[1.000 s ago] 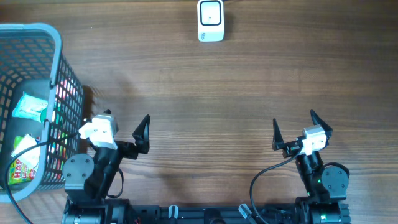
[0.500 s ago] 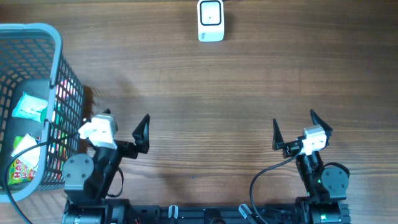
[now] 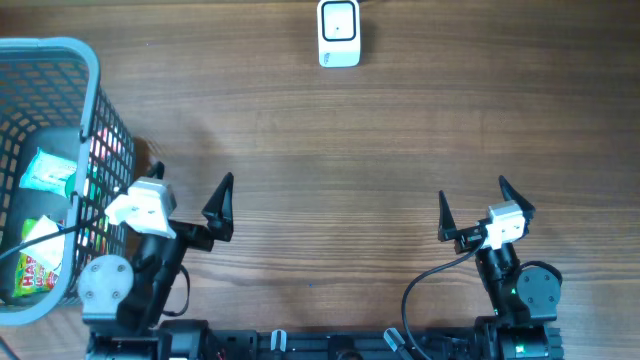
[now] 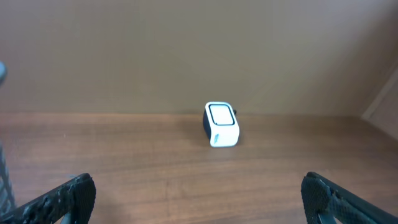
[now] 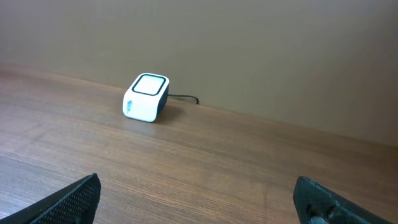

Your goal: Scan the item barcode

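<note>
Easily could snag the wall of the basket (image 3: 97,95) when reaching in for a packet (image 3: 45,170) with the wide-open left gripper (image 4: 196,193), empty like the equally spread right gripper (image 3: 472,192).

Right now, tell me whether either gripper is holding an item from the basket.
No: the left gripper and the right gripper both stand open and empty, and the packets lie inside the basket.
</note>
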`<state>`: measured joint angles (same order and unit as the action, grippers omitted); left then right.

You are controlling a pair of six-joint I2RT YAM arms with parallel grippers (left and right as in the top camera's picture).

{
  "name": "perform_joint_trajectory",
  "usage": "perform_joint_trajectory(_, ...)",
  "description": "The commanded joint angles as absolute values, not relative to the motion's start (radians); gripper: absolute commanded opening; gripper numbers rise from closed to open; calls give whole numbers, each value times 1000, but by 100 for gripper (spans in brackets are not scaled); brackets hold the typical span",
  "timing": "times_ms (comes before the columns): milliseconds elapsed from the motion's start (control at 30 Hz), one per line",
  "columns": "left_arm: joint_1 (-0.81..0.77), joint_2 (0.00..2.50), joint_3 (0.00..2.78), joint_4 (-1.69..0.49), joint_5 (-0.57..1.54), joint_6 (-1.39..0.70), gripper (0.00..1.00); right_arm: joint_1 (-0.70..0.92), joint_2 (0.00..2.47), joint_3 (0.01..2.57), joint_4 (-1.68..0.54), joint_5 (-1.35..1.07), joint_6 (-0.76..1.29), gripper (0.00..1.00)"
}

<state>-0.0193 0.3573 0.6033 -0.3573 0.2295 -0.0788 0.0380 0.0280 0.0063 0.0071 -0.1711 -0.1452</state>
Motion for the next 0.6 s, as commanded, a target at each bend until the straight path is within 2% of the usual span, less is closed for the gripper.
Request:
perform_joint_trajectory(0, -18, 411, 715, -398, 215, -59, 100, 39, 24, 5, 10, -155, -157, 100)
perform_joint_trajectory(200, -18, 542, 915, -493, 187, -60, 100, 39, 24, 5, 10, -155, -158, 100)
perform_joint_trajectory(400, -18, 743, 1184, -706, 5, -68, 100, 39, 24, 5, 10, -155, -157, 100)
perform_joint_trajectory(567, -19, 880, 1329, -843, 111, -67, 100, 39, 24, 5, 11, -155, -157, 100)
